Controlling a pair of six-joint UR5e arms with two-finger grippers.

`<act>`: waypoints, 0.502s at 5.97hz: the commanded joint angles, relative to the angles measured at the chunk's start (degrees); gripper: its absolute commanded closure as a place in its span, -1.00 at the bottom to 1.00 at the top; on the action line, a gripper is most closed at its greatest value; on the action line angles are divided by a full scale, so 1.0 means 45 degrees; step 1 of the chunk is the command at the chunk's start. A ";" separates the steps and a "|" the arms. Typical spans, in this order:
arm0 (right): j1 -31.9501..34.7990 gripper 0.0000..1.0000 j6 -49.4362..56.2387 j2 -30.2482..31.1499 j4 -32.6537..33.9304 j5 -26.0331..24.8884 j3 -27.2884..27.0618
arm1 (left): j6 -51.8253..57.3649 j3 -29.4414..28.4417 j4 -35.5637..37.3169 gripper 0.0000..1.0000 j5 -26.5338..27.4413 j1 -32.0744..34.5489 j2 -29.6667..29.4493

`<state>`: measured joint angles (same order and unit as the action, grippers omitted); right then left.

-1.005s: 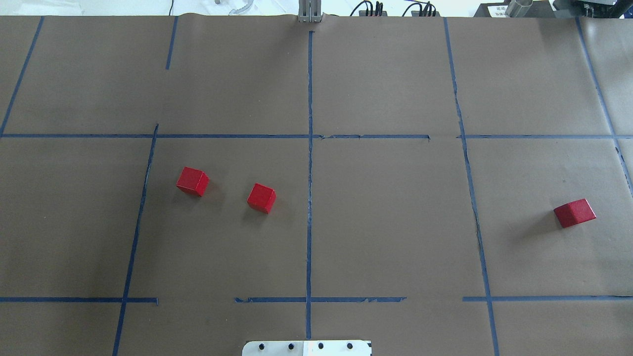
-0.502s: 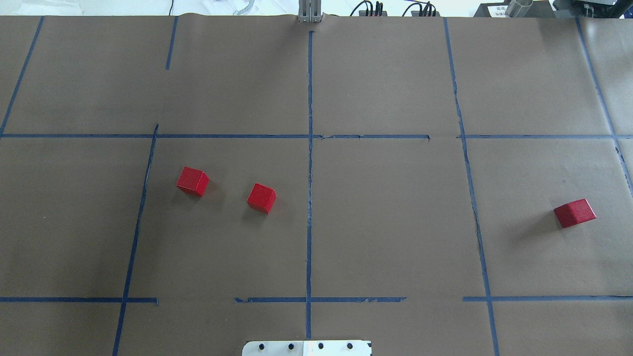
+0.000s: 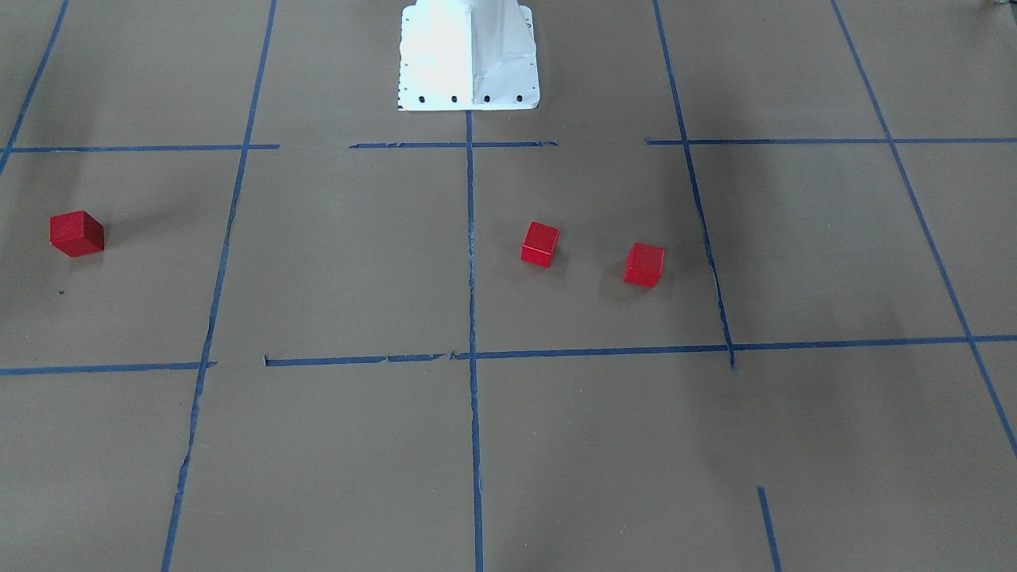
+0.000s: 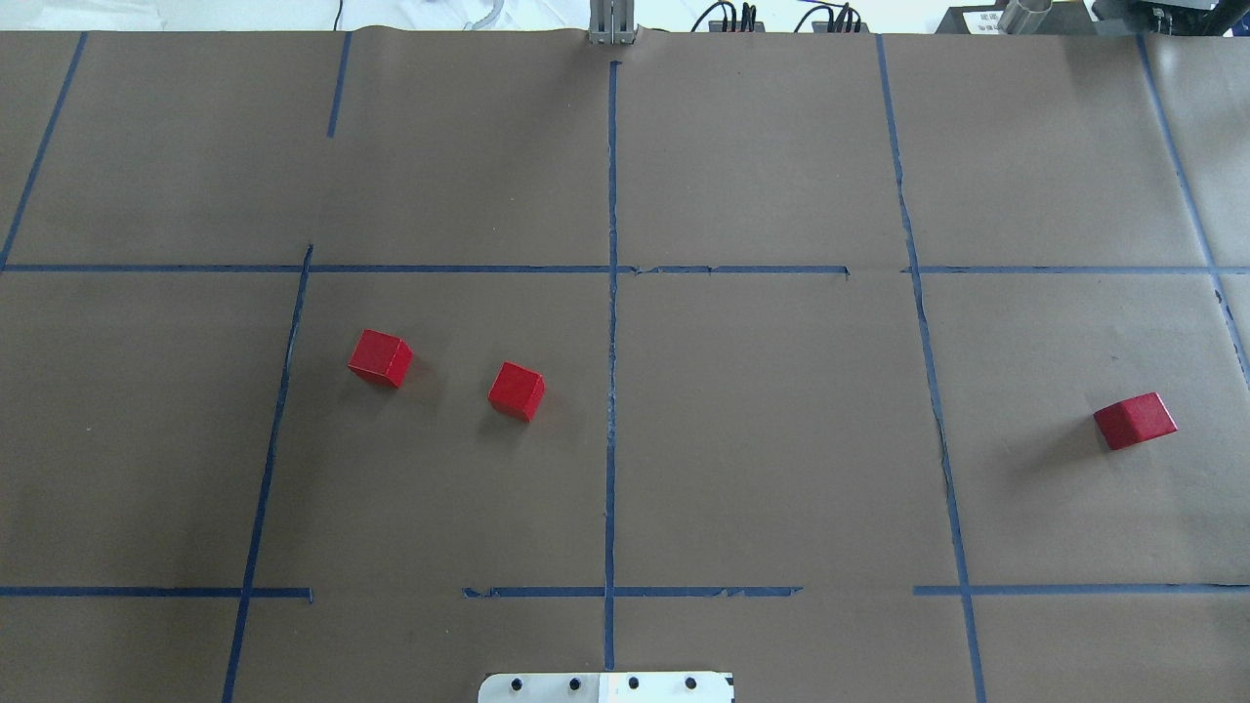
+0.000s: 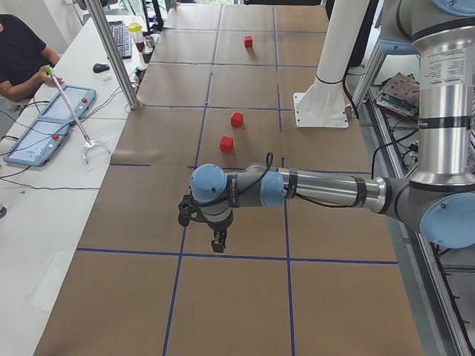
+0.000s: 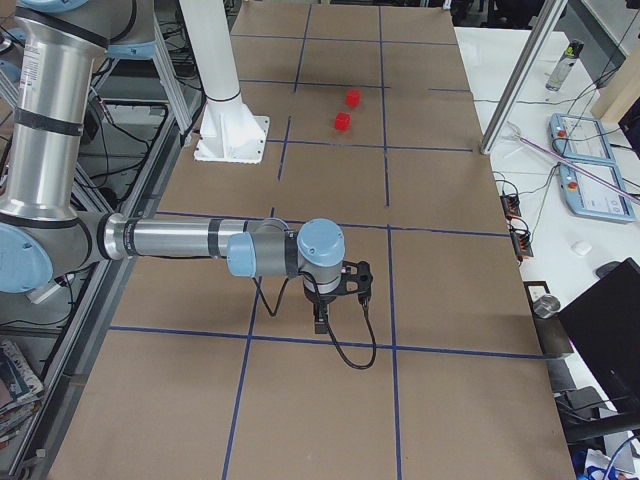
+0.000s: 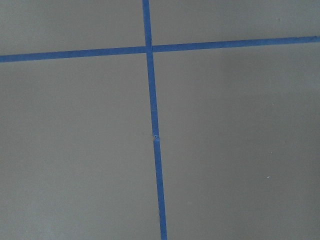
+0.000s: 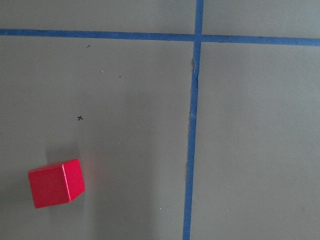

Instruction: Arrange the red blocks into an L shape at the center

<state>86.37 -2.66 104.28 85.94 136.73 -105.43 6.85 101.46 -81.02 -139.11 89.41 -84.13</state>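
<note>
One red block (image 4: 516, 391) lies near the center (image 4: 611, 430) on its left, a second block (image 4: 380, 357) further left, the third block (image 4: 1135, 421) well apart on the right. The left gripper (image 5: 217, 241) and right gripper (image 6: 320, 322) hang over the paper (image 4: 781, 439); if their claws are spread, I cannot tell.

— Fig. query: which cubes do I see left of the center (image 4: 611, 430)?
— I see red block one (image 4: 380, 357) and red block two (image 4: 516, 391), near each other but apart, both flat; red block three (image 4: 1135, 421) lies far right, alone.
</note>
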 commanded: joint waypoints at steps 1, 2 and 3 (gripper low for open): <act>-0.1196 -1.00 -0.0053 -0.0029 -0.0714 0.0026 -0.0066 | -0.0019 0.0090 -0.0003 -1.00 -0.0005 -0.0006 0.0005; -0.1668 -1.00 -0.0613 -0.0029 -0.1222 0.0083 -0.0086 | 0.0000 0.0091 -0.0003 -1.00 -0.0005 -0.0006 0.0005; -0.2717 -1.00 -0.2030 -0.0029 -0.2310 -0.0032 -0.0086 | 0.0000 0.0110 -0.0022 -1.00 -0.0005 -0.0006 0.0005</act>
<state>78.17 -6.79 104.16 79.63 136.89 -105.78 6.84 101.87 -81.06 -139.13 89.39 -84.11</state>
